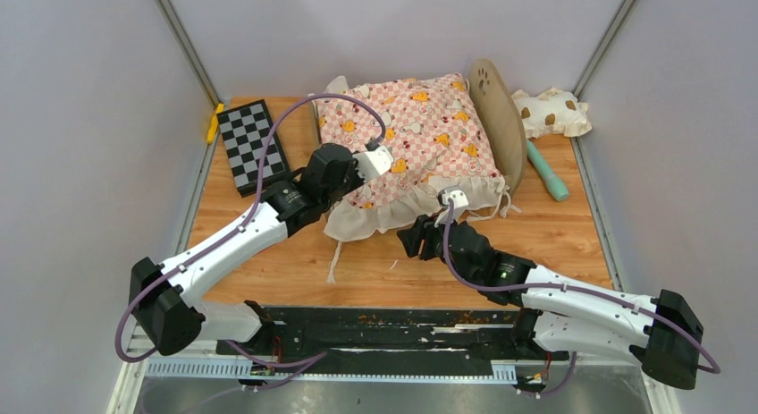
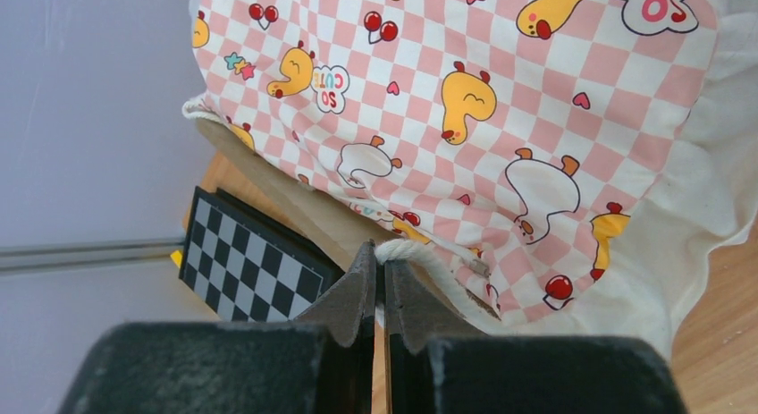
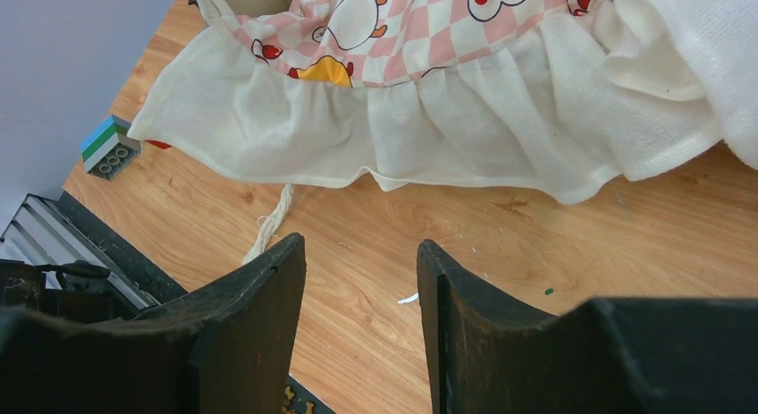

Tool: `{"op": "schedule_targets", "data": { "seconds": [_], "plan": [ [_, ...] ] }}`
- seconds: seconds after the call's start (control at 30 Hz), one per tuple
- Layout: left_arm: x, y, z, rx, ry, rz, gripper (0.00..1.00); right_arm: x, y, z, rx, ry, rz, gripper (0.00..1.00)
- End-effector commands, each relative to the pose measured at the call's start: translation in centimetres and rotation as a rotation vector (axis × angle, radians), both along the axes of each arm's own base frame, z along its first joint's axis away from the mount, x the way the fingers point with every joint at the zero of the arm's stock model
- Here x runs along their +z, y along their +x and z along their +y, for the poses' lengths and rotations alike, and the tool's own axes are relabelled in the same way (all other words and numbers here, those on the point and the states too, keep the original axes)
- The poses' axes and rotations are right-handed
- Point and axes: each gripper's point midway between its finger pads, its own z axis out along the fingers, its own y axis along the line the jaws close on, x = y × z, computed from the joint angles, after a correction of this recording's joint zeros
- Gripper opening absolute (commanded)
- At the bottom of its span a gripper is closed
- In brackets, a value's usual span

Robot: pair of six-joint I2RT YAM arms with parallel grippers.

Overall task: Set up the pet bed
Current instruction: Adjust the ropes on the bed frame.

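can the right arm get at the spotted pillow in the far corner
Probably yes. The right pincer is open and empty, and right of the headboard only a teal stick lies in the way. The pillow sits far back, so reach may be tight.

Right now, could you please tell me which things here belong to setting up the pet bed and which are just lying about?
For the job: bed; cushion lying on it; its cord, pinched by the left gripper; probably the pillow.
Lying about: checkerboard; teal stick; yellow piece; toy block.
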Motion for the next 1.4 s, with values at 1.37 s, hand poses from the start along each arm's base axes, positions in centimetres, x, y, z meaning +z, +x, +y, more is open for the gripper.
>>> {"op": "schedule_targets", "data": {
  "seconds": [1.37],
  "plan": [
    [0.8, 4.0, -0.5, -0.094, 0.439, -0.173, 0.00, -2.2, 0.1, 0.4, -0.014, 0.010, 0.039, 0.50]
  ]
}}
